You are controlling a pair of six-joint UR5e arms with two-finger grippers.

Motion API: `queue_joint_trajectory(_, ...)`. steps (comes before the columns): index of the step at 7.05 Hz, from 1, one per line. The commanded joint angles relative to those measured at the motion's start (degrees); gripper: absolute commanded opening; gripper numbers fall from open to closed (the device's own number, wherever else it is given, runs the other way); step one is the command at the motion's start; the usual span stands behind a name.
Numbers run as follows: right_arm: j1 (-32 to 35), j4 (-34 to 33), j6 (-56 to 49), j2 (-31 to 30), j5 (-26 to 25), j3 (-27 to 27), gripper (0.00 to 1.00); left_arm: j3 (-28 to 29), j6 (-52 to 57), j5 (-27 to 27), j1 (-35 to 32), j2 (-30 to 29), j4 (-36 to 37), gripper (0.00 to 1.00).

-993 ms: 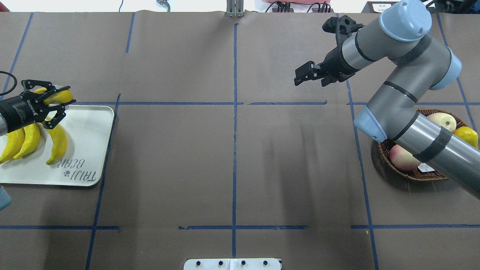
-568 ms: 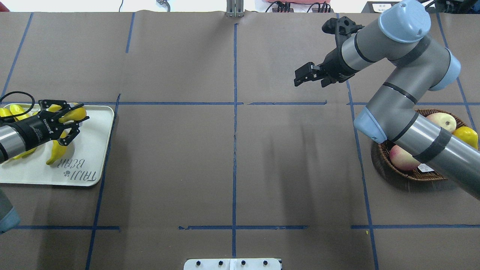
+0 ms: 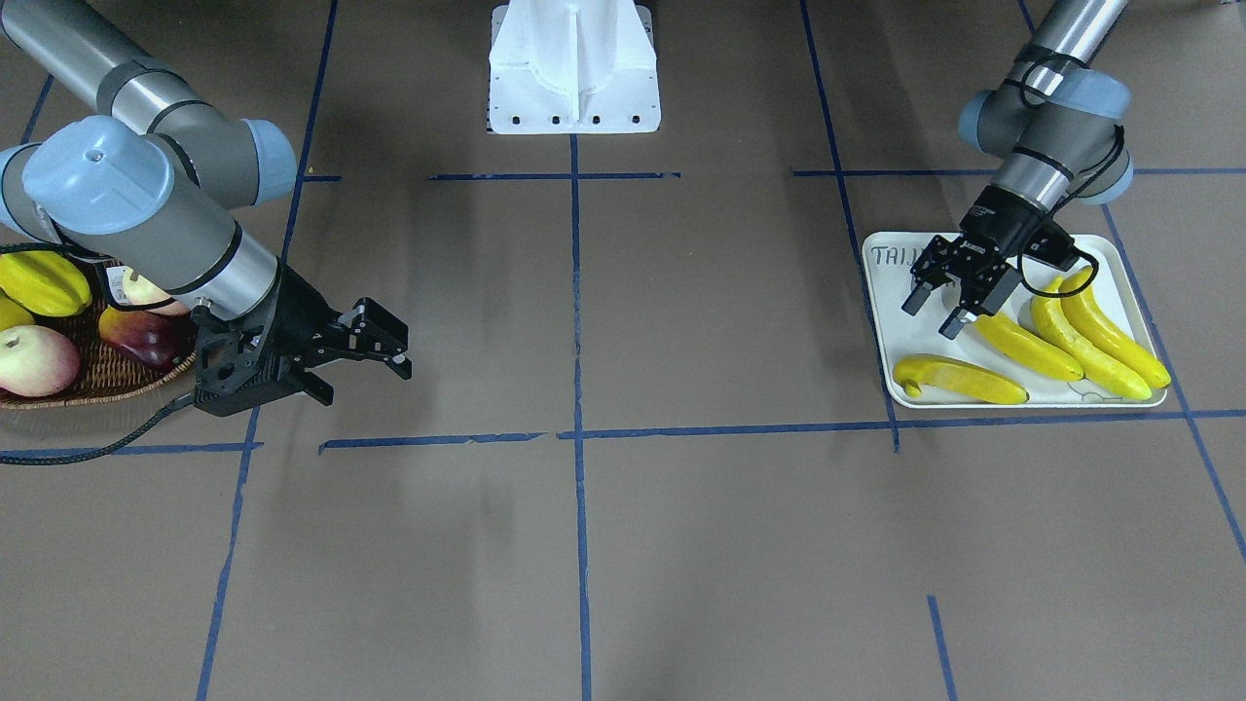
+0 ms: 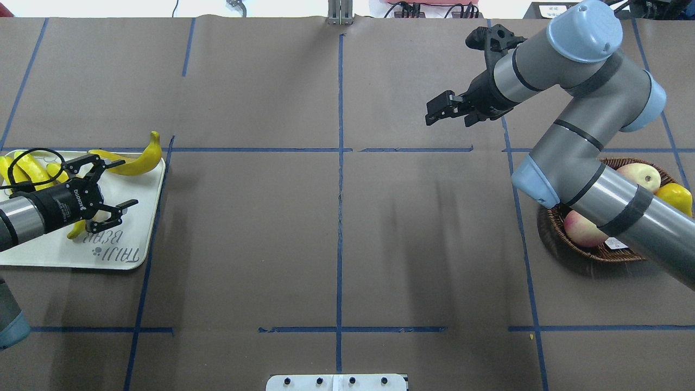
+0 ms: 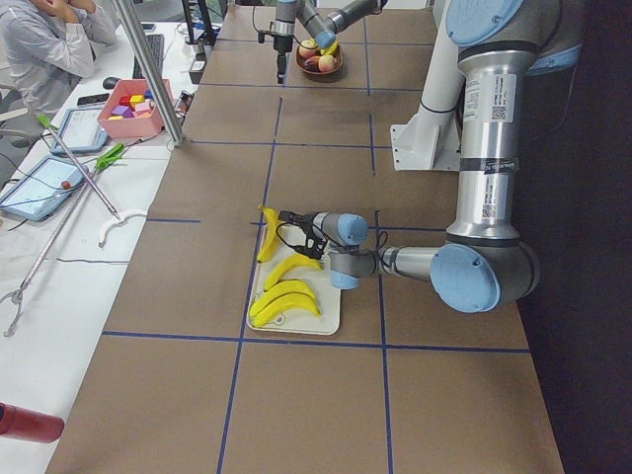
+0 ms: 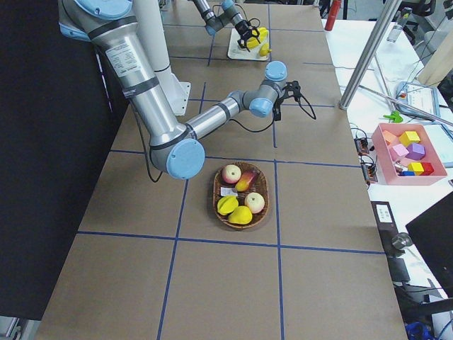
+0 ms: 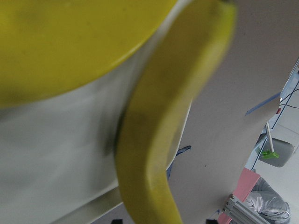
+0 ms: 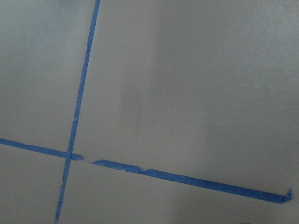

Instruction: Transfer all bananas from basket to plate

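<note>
My left gripper (image 4: 125, 183) is open and empty, low over the white plate (image 4: 146, 217); it also shows in the front view (image 3: 930, 319). One banana (image 4: 133, 160) lies free across the plate's far right corner, just beyond the gripper, and shows in the front view (image 3: 959, 380). Three more bananas (image 3: 1071, 341) lie side by side on the plate. The left wrist view shows a banana (image 7: 159, 140) close up on the plate. My right gripper (image 4: 437, 111) is open and empty above bare table. The wicker basket (image 4: 597, 255) holds no banana that I can see.
The basket holds apples (image 3: 34, 360), a starfruit (image 3: 39, 282) and a dark red fruit (image 3: 141, 336). My right forearm (image 4: 624, 212) crosses over the basket. The white robot base (image 3: 574, 68) stands at mid table. Blue tape lines mark the brown table.
My left gripper carried the banana to the plate's far right corner, opened and let it go there, then drew back a little. The right arm has hardly moved.
</note>
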Motion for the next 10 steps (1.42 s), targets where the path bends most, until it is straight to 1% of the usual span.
queue_joint_trajectory(1,0.0,0.0,0.0,0.1,0.1,-0.1,1.00,-0.6,5.6,-4.1,-0.8,2.1,-0.2,1.00)
queue_joint_trajectory(2,0.2,0.0,0.0,0.0,0.1,-0.1,1.00,-0.7,6.5,-6.2,-2.4,2.2,-0.2,1.00)
queue_joint_trajectory(3,1.5,-0.4,-0.3,-0.4,0.6,0.2,1.00,-1.2,8.0,-11.6,-7.0,1.9,0.2,1.00)
queue_joint_trajectory(4,3.2,-0.7,-1.9,-1.5,1.0,0.3,1.00,-1.4,16.7,-19.8,-11.6,1.9,0.8,1.00)
queue_joint_trajectory(5,4.1,-0.7,-5.0,-3.3,1.1,1.0,1.00,-1.3,25.9,-25.8,-15.7,1.9,4.0,1.00)
queue_joint_trajectory(6,5.0,-0.7,-7.4,-4.7,1.1,1.1,1.00,-1.4,36.0,-30.7,-19.0,1.8,7.7,1.00)
queue_joint_trajectory(7,5.9,-0.7,-9.3,-5.6,1.1,1.1,1.00,-1.4,45.7,-33.5,-21.8,1.6,9.2,1.00)
queue_joint_trajectory(8,6.6,-0.8,-11.0,-6.3,1.1,1.1,1.00,-1.3,54.2,-33.9,-23.2,1.8,9.5,1.00)
queue_joint_trajectory(10,7.3,-1.7,-13.5,-7.0,1.0,1.1,1.00,-1.3,73.0,-34.0,-23.3,2.0,16.4,1.00)
